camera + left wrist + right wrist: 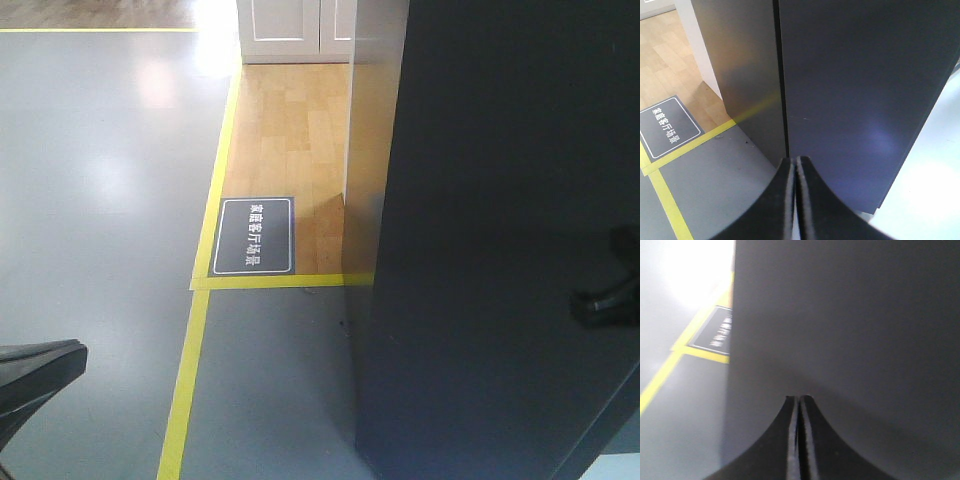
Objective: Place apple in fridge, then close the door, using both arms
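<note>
Right wrist view shows the right gripper [799, 399] with its fingers pressed together, empty, close against the dark grey door [850, 315]; the left gripper [795, 159] is likewise closed on nothing, facing the seam where the door meets the fridge [740, 65]. The apple is out of sight, probably already inside. Beyond lie the yellow floor tape [195, 340] and a floor sign [254, 235]; a steady, flat push should seat the door without bouncing it.
</note>
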